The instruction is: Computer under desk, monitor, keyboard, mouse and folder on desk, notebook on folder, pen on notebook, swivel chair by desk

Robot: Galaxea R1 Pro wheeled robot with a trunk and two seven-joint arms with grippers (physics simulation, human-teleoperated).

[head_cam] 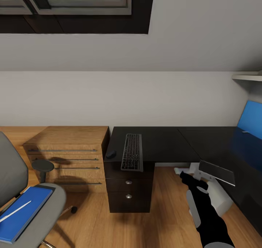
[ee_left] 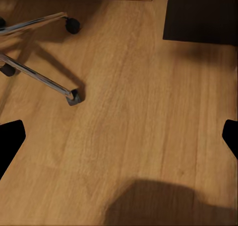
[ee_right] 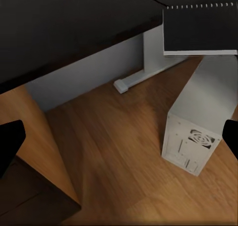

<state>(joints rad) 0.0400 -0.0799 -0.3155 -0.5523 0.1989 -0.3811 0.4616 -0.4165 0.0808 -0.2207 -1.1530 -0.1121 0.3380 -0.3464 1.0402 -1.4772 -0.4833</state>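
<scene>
The black L-shaped desk [head_cam: 163,142] holds the keyboard [head_cam: 131,151] over its drawers, with the mouse [head_cam: 110,154] just left of it. At lower left, the swivel chair [head_cam: 43,211] carries the blue folder [head_cam: 22,211] on its seat, and a thin white pen [head_cam: 15,211] lies on the folder. The light grey computer [ee_right: 198,126] stands on the floor in the crook of the desk, with the notebook [ee_right: 201,30] jutting out above it from the desk's edge. My right gripper [ee_right: 119,141] hangs open in front of it. My left gripper [ee_left: 119,136] is open over bare floor. The monitor stands on the desk at the right edge of my view.
A wooden dresser [head_cam: 67,157] stands against the desk's left side. The monitor's blue screen rises above the desk's right wing. The chair's chrome legs and casters [ee_left: 73,96] spread over the wood floor near my left gripper. A white desk foot [ee_right: 131,79] lies behind the computer.
</scene>
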